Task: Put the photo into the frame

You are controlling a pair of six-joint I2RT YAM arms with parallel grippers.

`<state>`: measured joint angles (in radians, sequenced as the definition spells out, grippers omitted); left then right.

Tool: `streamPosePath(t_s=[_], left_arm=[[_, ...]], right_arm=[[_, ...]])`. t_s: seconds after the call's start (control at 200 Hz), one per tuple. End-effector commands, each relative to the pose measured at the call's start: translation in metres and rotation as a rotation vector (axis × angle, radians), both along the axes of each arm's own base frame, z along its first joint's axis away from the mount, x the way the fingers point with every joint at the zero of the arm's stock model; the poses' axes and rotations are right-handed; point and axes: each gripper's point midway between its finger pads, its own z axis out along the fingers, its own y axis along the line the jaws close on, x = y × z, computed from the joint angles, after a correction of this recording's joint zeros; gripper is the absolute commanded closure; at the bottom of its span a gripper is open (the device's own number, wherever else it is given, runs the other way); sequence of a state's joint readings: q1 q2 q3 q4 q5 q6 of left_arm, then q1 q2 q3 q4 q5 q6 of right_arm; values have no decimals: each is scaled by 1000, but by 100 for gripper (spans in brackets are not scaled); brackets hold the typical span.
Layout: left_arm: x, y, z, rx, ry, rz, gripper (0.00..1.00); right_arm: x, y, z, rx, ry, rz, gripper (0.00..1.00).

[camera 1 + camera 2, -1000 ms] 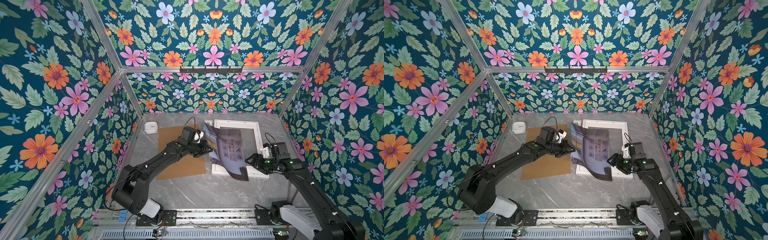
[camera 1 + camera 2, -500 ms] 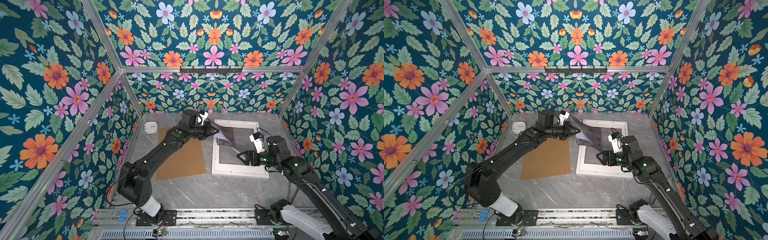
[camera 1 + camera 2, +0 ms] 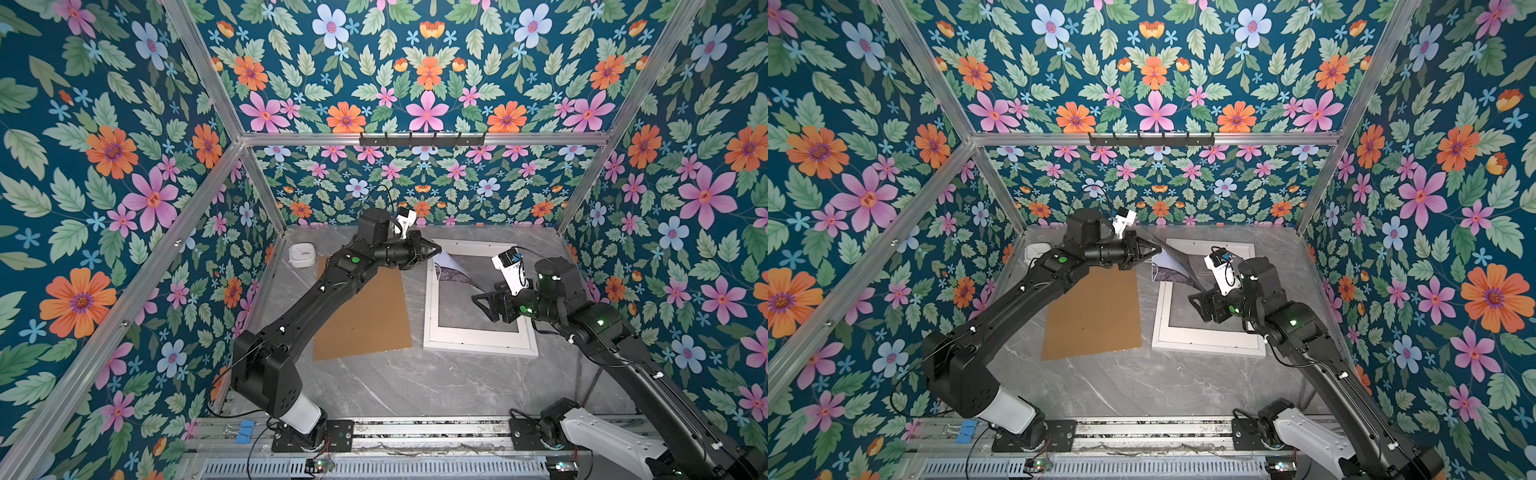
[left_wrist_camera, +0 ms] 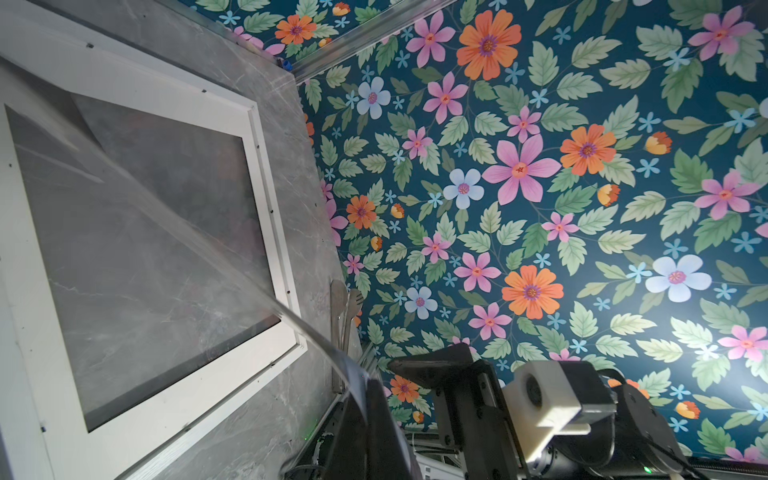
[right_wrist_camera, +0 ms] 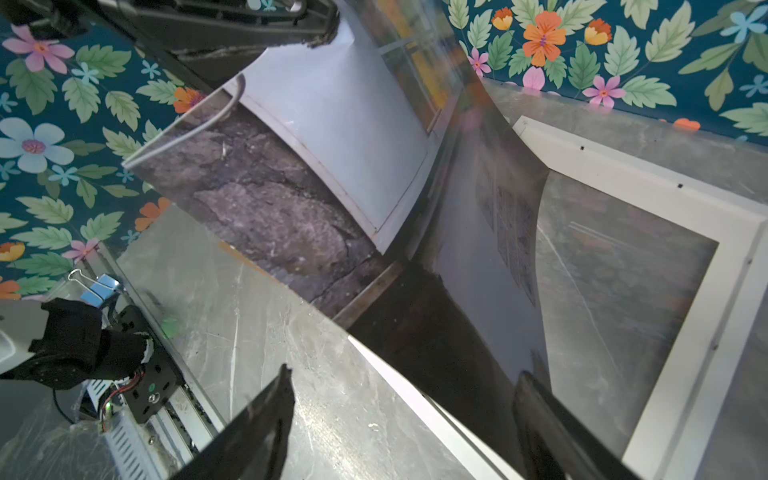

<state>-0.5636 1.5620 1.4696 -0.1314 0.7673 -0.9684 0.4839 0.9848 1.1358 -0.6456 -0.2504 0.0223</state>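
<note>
Counted on one grey marble worktop (image 3: 415, 386): one large white rectangular picture frame (image 3: 478, 343); one thin glossy photo print (image 3: 451, 275); one flat brown backing board (image 3: 365, 316); one small white rounded box (image 3: 302, 254). Black end effectors, two: left end effector (image 3: 437, 251), right end effector (image 3: 482, 307).

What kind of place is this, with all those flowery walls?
Probably a robot test booth, not a home: floral panels set in aluminium struts, a left arm and right arm bolted to a metal rail, over a marble-look tabletop.
</note>
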Motion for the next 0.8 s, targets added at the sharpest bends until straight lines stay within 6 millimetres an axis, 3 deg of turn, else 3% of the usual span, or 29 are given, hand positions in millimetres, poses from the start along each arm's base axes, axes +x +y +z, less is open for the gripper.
streamPosePath(t_s=[0.0, 0.155, 0.525, 0.795], left_arm=[[0, 0, 17, -28, -40, -6, 100], [-1, 0, 26, -31, -52, -9, 100], [-5, 3, 38, -44, -72, -7, 100], [-7, 4, 47, -55, -85, -7, 100]], right_arm=[[5, 7, 7, -48, -85, 46, 18], [17, 17, 8, -97, -123, 63, 20], [44, 21, 25, -103, -275, 30, 34], [51, 31, 28, -76, -339, 58, 51]])
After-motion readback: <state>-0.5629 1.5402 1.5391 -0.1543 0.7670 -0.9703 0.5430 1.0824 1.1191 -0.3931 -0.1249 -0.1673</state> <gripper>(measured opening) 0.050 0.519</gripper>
